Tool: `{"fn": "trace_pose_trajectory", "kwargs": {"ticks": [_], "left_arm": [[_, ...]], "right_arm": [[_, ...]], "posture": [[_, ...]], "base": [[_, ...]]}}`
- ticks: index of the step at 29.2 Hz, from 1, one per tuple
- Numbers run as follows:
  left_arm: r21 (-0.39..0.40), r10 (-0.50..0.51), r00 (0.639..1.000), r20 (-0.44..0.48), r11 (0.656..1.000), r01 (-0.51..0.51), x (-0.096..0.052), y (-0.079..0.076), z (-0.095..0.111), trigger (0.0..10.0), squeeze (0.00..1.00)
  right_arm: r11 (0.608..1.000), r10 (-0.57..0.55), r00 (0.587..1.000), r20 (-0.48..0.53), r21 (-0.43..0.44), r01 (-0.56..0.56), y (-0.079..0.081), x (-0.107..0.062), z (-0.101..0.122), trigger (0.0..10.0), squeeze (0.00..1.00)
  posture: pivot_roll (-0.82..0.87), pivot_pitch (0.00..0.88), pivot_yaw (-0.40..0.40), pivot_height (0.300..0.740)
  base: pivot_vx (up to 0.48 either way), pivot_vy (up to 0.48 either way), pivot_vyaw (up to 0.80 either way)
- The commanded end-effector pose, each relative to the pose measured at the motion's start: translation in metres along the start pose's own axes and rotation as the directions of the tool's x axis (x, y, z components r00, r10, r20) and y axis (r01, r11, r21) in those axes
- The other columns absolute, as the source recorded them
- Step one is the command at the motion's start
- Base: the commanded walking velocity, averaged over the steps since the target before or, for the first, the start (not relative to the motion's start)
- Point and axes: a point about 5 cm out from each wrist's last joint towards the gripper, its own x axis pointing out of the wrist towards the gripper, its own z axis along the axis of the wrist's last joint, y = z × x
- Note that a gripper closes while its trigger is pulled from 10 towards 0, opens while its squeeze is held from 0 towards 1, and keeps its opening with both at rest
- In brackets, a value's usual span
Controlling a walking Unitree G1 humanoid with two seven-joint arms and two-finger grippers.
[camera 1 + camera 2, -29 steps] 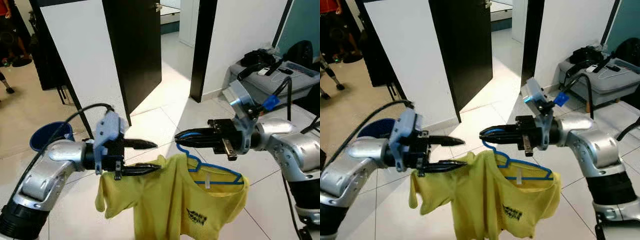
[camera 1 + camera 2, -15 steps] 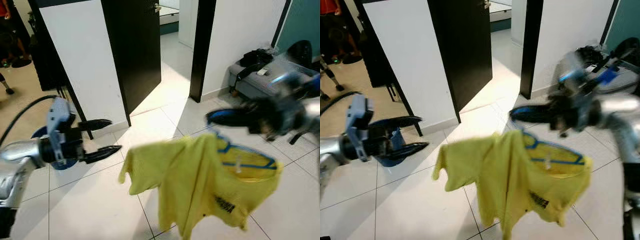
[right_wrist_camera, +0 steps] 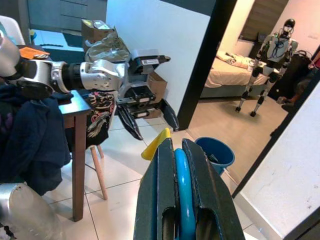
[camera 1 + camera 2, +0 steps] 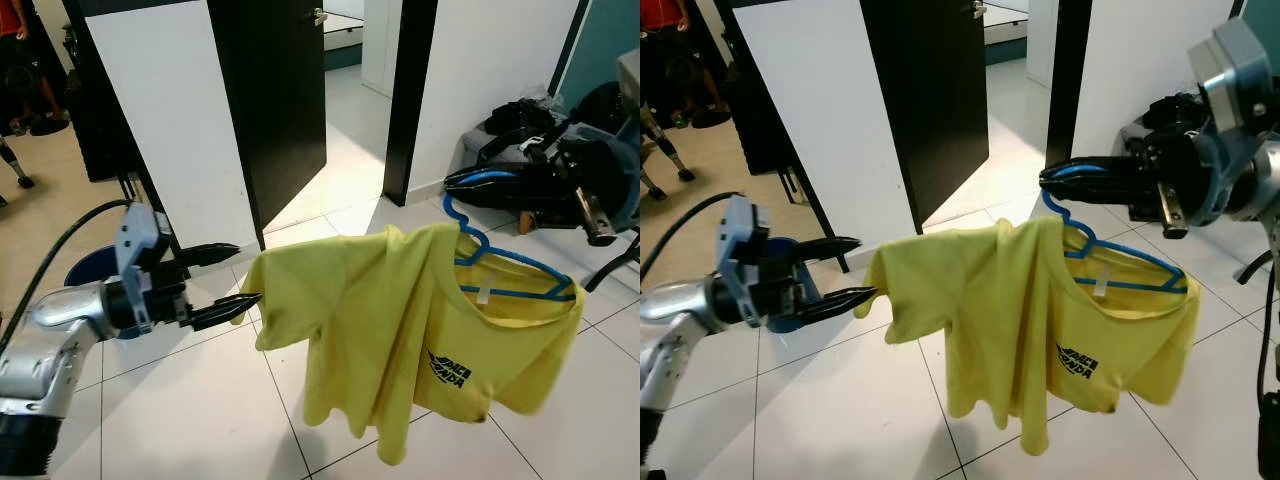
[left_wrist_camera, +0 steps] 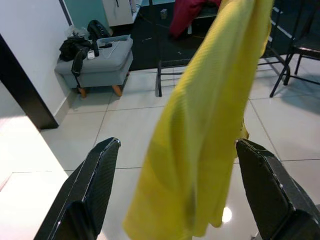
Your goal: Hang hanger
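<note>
A yellow T-shirt (image 4: 400,320) hangs on a blue hanger (image 4: 510,268) in mid-air over the tiled floor. My right gripper (image 4: 455,184) is shut on the hanger's blue hook (image 3: 182,190) at the right. My left gripper (image 4: 232,276) stands open at the left, its fingertips right beside the shirt's left sleeve (image 4: 268,300). In the left wrist view the yellow cloth (image 5: 210,125) hangs between the two black fingers (image 5: 95,180), and they are spread wide apart.
A dark door (image 4: 270,100) stands ajar beside a white wall panel (image 4: 165,110). A blue bucket (image 4: 90,268) sits on the floor behind my left arm. A grey stool (image 4: 500,150) with black items is at the right. Another humanoid robot (image 3: 272,60) stands far off.
My left gripper has pulled back to the left, open. My right gripper has carried the hanger and shirt up and to the right.
</note>
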Motion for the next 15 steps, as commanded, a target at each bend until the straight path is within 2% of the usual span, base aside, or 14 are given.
{"fn": "trace_pose_trajectory", "kwargs": {"ticks": [1,10,11,12,15], "left_arm": [[-0.006,0.004,1.0,-0.006,1.0,-0.004,0.001,0.0,-0.003,10.0,0.0],[-0.028,0.004,1.0,-0.024,1.0,-0.004,0.004,-0.002,-0.009,10.0,0.0],[-0.034,0.011,0.999,-0.042,0.999,-0.013,0.005,-0.002,-0.011,4.4,0.0],[-0.041,0.015,0.998,-0.056,0.999,-0.018,0.005,-0.002,-0.014,0.0,0.0],[-0.048,0.024,0.997,-0.071,0.998,-0.028,0.004,-0.002,-0.017,0.0,0.0]], "right_arm": [[0.998,0.022,1.0,0.022,-0.051,-0.021,0.002,0.001,0.013,0.0,0.0],[0.996,0.045,0.998,0.051,-0.073,-0.042,0.001,0.007,0.018,0.0,0.0],[0.996,0.052,0.997,0.057,-0.077,-0.047,0.001,0.008,0.02,0.0,0.0],[0.995,0.056,0.997,0.062,-0.083,-0.05,0.0,0.009,0.022,0.0,0.0],[0.995,0.058,0.996,0.07,-0.09,-0.052,0.0,0.01,0.024,0.0,0.0]], "posture": [[-0.1,0.0,0.076,0.74],[-0.1,0.0,0.07,0.74],[-0.1,0.0,0.07,0.74],[-0.1,0.0,0.069,0.74],[-0.1,0.0,0.069,0.74]], "base": [[0.0,0.0,0.0],[0.0,0.0,0.0],[0.0,0.0,0.0],[0.0,0.0,0.0],[0.0,0.0,0.0]]}}
